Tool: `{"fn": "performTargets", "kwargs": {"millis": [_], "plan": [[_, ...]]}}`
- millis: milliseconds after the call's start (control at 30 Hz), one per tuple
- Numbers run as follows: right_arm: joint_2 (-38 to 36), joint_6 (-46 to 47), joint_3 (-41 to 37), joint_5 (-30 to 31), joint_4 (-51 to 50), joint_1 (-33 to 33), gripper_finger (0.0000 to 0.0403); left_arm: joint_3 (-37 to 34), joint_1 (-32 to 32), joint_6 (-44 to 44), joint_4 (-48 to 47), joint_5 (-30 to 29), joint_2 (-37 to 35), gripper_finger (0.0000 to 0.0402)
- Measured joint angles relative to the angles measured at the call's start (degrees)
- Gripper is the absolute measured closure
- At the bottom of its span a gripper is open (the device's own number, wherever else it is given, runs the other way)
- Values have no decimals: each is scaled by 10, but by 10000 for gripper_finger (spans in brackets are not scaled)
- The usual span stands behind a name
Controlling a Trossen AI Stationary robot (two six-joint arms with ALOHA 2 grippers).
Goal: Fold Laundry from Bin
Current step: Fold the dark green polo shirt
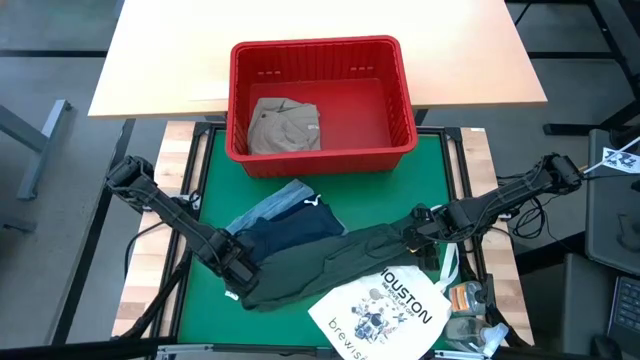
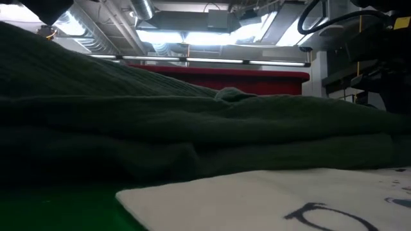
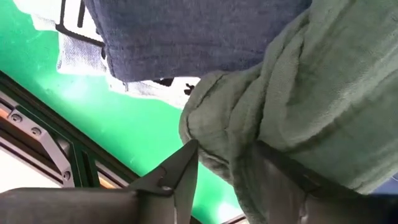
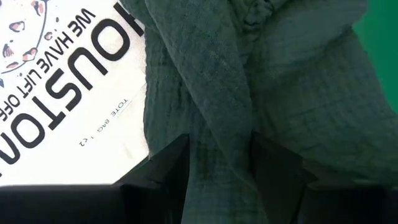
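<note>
The dark green garment [image 1: 335,262] lies stretched across the near part of the green mat, partly over a navy garment [image 1: 298,236] and a light blue denim one [image 1: 272,205]. My left gripper [image 1: 238,270] stands open at the green garment's left end, pointing down, with bunched cloth [image 3: 230,124] between its fingers. My right gripper [image 1: 422,232] stands open at the right end, a fold [image 4: 217,124] running between its fingers. A khaki garment [image 1: 285,125] lies in the red bin [image 1: 320,48]. My left gripper comes from above with its fingers on either side of the green garment's bunched left end [image 3: 217,134]. The cloth lies against the inner side of one finger [image 3: 283,171]. The garment rests on the mat. My right gripper straddles a fold of the garment's right end [image 4: 219,140] from above; whether its fingers touch the cloth I cannot tell.
A white tote bag printed "HOUSTON" [image 1: 385,310] lies at the near edge, partly under the green garment. Small items [image 1: 470,305] sit at the near right corner. The bin stands at the mat's far edge, against a wooden table [image 1: 180,60]. A metal frame [image 1: 190,170] borders the mat.
</note>
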Motion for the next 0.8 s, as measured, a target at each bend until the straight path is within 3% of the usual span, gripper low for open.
{"fn": "performTargets", "kwargs": {"millis": [200,400,500,800], "plan": [[0,0,0,0,-1,0,237,0,0,-1,0,-41,0,229],[0,9,0,12,-28,0,237,0,9,11,-58,5,-7,230],[0,31,0,28,-51,0,237,5,6,10,-88,-5,-18,230],[0,63,0,31,-88,0,237,7,2,28,-30,-15,-38,230]]}}
